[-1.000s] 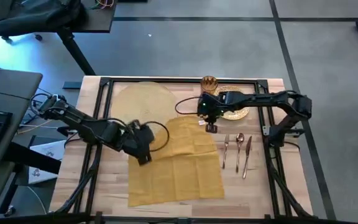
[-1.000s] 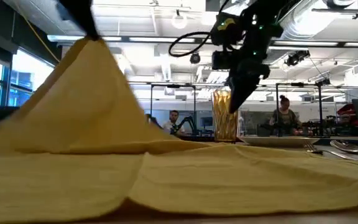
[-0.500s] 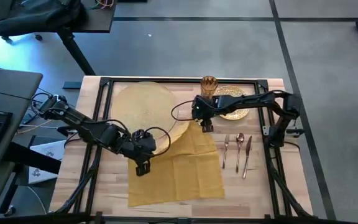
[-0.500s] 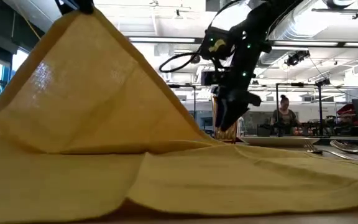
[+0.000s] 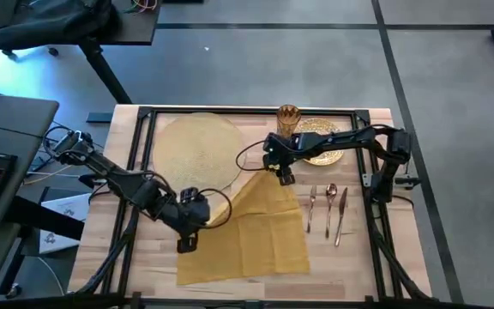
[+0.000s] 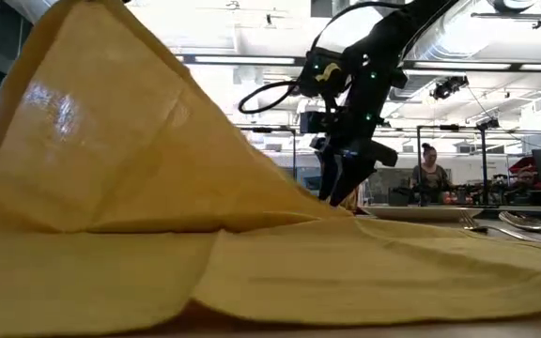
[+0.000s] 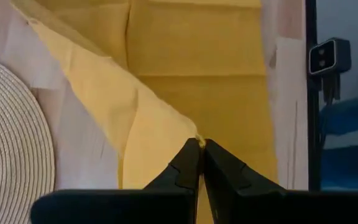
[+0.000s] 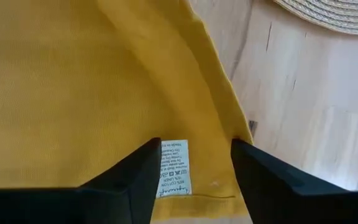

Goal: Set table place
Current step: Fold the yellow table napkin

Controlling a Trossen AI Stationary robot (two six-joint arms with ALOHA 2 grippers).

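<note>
the table point(image 5: 101, 223) lay under everything, its pale planks bare on the side of the napkin toward my left shoulder. the napkin point(image 5: 260, 232), the big mustard cloth, was my landmark: it covered the near middle of the table, and one of its corners was lifted and folded back over itself because i had it pinched. the place point(image 5: 197, 148), the round woven mat, lay flat just beyond the napkin's far edge, fully uncovered in the high view, which i judged was the reason for holding the cloth up and toward me, to keep it off the mat. my left gripper point(image 7: 200, 144) hung over the napkin's left part with its fingers pressed together on that raised corner, so the cloth rose like a tent in the low view. my right gripper point(image 8: 191, 165) stood at the napkin's far corner, beside the care label point(image 8: 175, 167), fingers spread with nothing between them, hovering low over the cloth, probably ready to take that corner. beyond the napkin's far right corner sat the gold plate point(image 5: 320, 142) and the amber glass point(image 5: 288, 118); just right of the napkin lay the fork point(image 5: 312, 206), spoon point(image 5: 330, 202) and knife point(image 5: 342, 213), side by side, clear of the cloth.
</note>
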